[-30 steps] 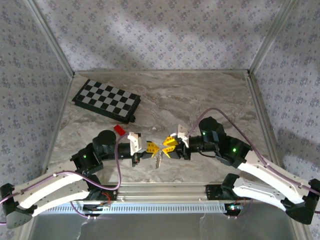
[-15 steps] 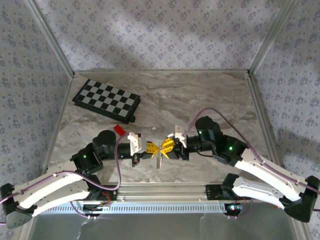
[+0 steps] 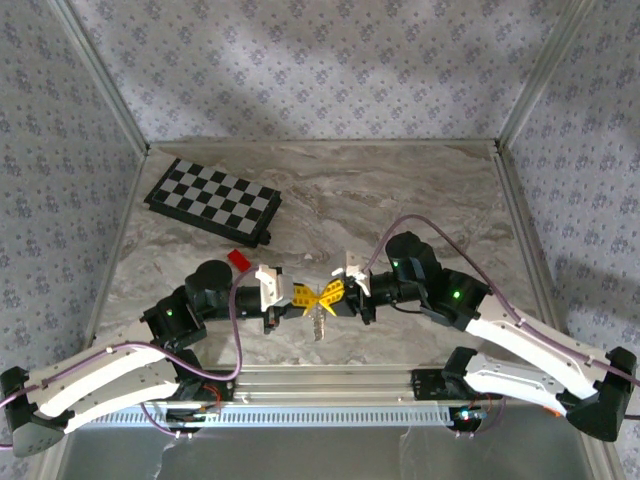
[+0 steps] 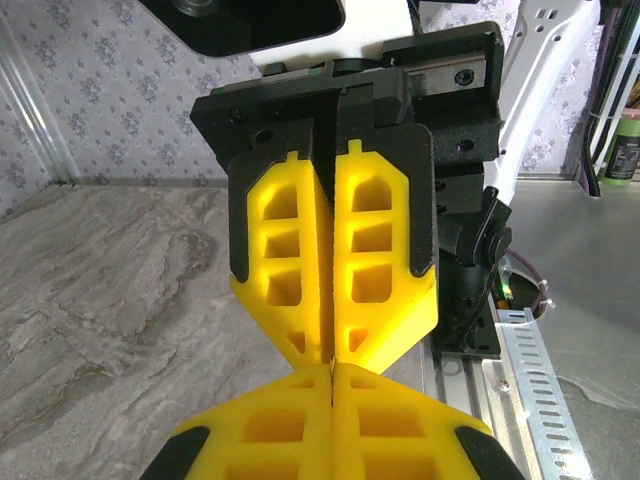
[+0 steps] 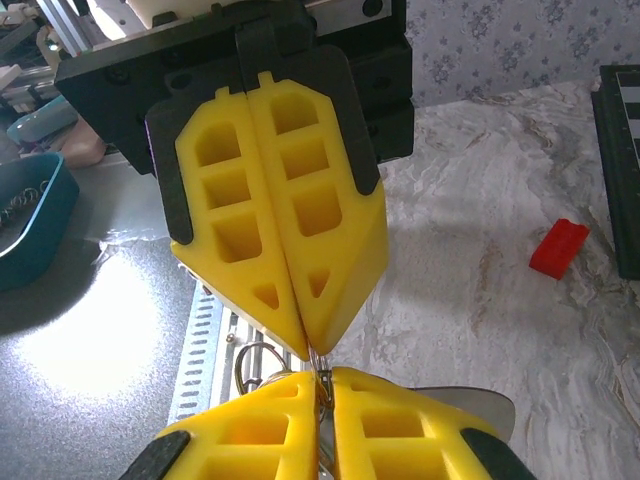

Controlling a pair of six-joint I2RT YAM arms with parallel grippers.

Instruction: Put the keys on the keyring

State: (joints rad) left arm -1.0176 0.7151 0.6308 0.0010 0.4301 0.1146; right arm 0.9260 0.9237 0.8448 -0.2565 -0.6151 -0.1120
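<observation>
Over the table's near middle, my left gripper (image 3: pixel 309 297) and right gripper (image 3: pixel 332 296) meet tip to tip. Both are shut on the keyring (image 5: pixel 243 352), a thin silvery wire loop. In the right wrist view the wire runs from the left gripper's (image 5: pixel 312 350) tips into my right gripper (image 5: pixel 325 376), and the loop pokes out to the left. In the top view a silvery piece (image 3: pixel 318 322) hangs below the tips. A flat pale metal piece (image 5: pixel 480 405), apparently the key, sticks out beside my right finger. In the left wrist view, my left gripper (image 4: pixel 331 372) pinches a sliver of metal against the right gripper's (image 4: pixel 331 352) tips.
A folded chessboard (image 3: pixel 212 200) lies at the back left. A small red block (image 3: pixel 238 259) sits just behind the left arm's wrist. The metal rail (image 3: pixel 330 385) runs along the near edge. A teal bowl (image 5: pixel 25 215) sits off the table beyond the rail.
My right gripper has stayed close to the left gripper's tips and closed its jaws on the wire. The left arm has stayed still, shut.
</observation>
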